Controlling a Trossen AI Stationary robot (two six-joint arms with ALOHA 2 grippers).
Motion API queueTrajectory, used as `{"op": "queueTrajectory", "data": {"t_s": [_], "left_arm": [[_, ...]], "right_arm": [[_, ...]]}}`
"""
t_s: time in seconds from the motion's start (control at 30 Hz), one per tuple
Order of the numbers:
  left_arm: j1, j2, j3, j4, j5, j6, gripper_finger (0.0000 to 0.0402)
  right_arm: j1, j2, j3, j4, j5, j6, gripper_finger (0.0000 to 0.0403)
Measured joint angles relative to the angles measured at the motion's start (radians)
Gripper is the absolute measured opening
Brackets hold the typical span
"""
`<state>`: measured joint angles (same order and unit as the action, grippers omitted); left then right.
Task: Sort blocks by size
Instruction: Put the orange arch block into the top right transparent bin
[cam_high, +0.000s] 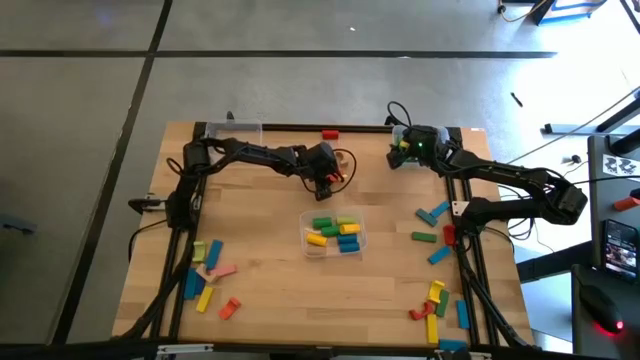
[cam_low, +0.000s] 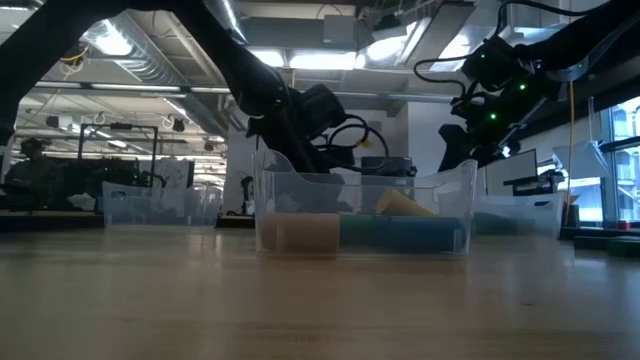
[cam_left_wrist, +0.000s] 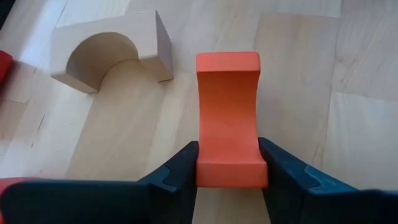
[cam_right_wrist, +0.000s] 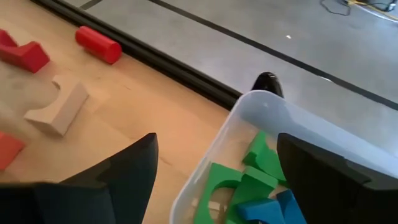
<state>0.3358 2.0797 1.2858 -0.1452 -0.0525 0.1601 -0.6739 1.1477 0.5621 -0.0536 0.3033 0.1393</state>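
Now left gripper (cam_left_wrist: 227, 177) clamping orange arch block (cam_left_wrist: 228, 118), upper centre of high view, block resting on table (cam_high: 270, 290). Right gripper (cam_right_wrist: 214, 171) hanging wide apart over bin (cam_right_wrist: 273, 106) (green, blue pieces inside). Next, likely: lifting, carrying to matching-size bin.

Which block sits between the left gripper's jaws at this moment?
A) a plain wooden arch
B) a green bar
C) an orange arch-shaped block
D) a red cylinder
C: the left wrist view shows the orange arch-shaped block clamped between the jaws of the left gripper, while the unpainted arch lies apart on the table.
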Motion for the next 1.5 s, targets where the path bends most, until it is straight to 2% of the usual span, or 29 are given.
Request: {"op": "queueTrajectory", "data": {"t_s": [0.33, 0.77, 0.97, 1.23, 1.5], "left_arm": [[-0.044, -0.048, -0.003, -0.045, 0.005, -0.017, 0.0132], [-0.115, -0.18, -0.002, -0.05, -0.003, 0.004, 0.0134], [-0.122, -0.221, -0.006, -0.042, -0.003, 0.014, 0.0134], [-0.117, -0.245, -0.116, 0.127, 0.002, 0.0, 0.0134], [-0.099, -0.299, -0.227, 0.306, 0.086, -0.027, 0.0134]], "right_arm": [[-0.001, 0.0, 0.0, 0.005, -0.039, -0.012, 0.0319], [0.002, 0.0, 0.0, 0.056, -0.164, -0.016, 0.0319], [0.027, 0.0, 0.0, 0.073, -0.168, -0.033, 0.0319], [0.089, 0.0, 0.0, 0.13, -0.174, -0.068, 0.0319], [0.138, 0.0, 0.0, 0.205, -0.232, -0.069, 0.0319]]}}
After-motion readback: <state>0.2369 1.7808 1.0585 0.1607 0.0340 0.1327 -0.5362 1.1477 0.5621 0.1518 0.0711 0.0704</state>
